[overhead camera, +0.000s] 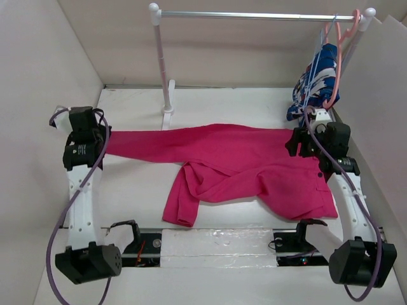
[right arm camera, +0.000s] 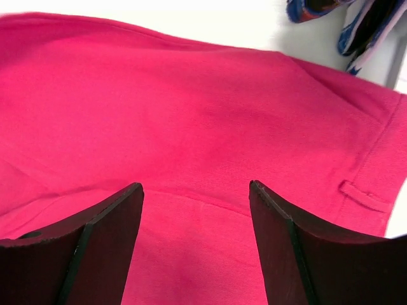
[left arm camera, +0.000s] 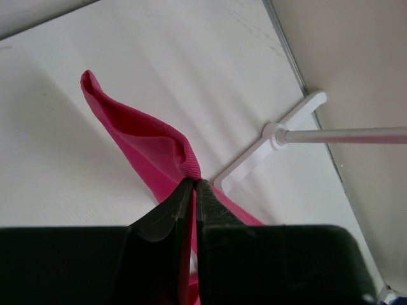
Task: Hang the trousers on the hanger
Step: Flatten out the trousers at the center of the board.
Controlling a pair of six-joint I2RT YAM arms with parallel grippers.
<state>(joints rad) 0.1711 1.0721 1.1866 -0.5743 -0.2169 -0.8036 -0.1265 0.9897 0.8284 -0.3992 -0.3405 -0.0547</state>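
The magenta-pink trousers (overhead camera: pixel 241 159) lie spread across the table, waist at the right. One leg is stretched out to the left and the other is folded toward the front. My left gripper (overhead camera: pixel 102 136) is shut on the end of the stretched leg; in the left wrist view the cloth (left arm camera: pixel 140 140) rises out of the closed tips (left arm camera: pixel 194 183). My right gripper (overhead camera: pixel 299 143) is open well above the trousers near the waist, with nothing between its spread fingers (right arm camera: pixel 196 185). The thin light-blue hanger (overhead camera: pixel 317 56) hangs on the rail at the far right.
A clothes rail (overhead camera: pixel 254 15) on a white post (overhead camera: pixel 164 63) spans the back; its foot (left arm camera: pixel 267 143) shows in the left wrist view. A blue-and-white patterned garment (overhead camera: pixel 318 79) and a salmon-pink hanger (overhead camera: pixel 340 57) hang at the rail's right end. Walls close in both sides.
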